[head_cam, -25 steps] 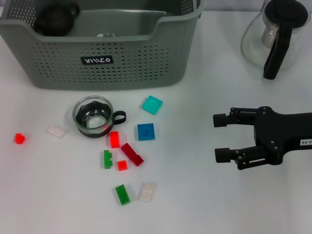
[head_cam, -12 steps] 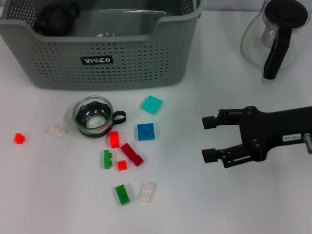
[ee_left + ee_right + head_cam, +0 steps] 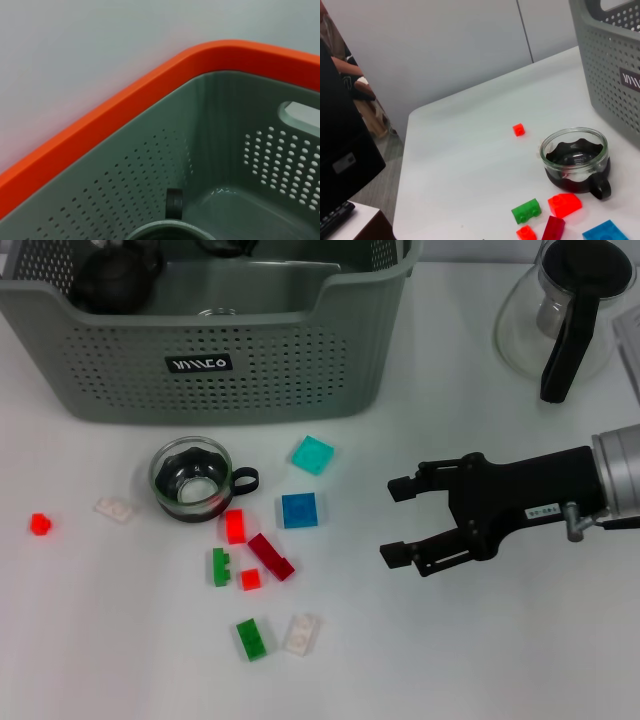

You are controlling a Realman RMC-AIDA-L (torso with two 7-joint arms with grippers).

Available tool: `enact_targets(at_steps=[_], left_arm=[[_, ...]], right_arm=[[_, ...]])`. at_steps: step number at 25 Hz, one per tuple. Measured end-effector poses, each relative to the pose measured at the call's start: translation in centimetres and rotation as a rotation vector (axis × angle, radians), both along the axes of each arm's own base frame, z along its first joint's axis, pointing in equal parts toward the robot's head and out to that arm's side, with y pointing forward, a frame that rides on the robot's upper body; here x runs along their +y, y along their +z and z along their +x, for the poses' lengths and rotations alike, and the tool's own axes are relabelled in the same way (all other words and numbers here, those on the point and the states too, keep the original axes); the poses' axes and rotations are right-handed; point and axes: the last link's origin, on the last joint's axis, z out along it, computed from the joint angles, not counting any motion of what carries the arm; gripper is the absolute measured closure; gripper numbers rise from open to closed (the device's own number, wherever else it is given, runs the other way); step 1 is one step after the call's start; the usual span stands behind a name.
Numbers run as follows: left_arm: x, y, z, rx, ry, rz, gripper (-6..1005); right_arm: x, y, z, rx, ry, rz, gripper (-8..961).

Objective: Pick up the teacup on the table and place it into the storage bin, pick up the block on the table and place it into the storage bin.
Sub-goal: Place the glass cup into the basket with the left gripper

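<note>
Over the last second the right gripper has travelled leftward across the table from the right side toward the scattered pieces, its two fingers spread wide and holding nothing; everything on the table has stayed put. It now sits well to the right of the blue block, with bare tabletop between them. The left gripper is not seen in the head view; its wrist camera looks into a corner of the storage bin, and whether its fingers are open or closed cannot be told.

The teacup stands upright on the table just in front of the bin's near wall, left of centre, its small dark handle pointing right. It appears to be clear glass with a dark insert, so it is probably light, rigid, smooth and breakable. A squeeze across the rim or over the wall near the handle would likely hold better than the thin handle itself, and the pads could slip on the glass.

The blocks, among them a teal block and a dark red block, look like hard, light plastic lying low and flat, so the fingers would need to close across opposite edges near the table surface.
</note>
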Motion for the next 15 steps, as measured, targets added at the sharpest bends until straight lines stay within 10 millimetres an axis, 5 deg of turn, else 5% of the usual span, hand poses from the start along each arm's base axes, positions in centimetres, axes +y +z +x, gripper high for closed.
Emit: enact_targets(at_steps=[15], left_arm=[[-0.8,-1.9,0.2,0.035,-0.026,-0.04,934]], right_arm=[[0.3,-0.2,0.0,-0.009,-0.002,0.015,8]])
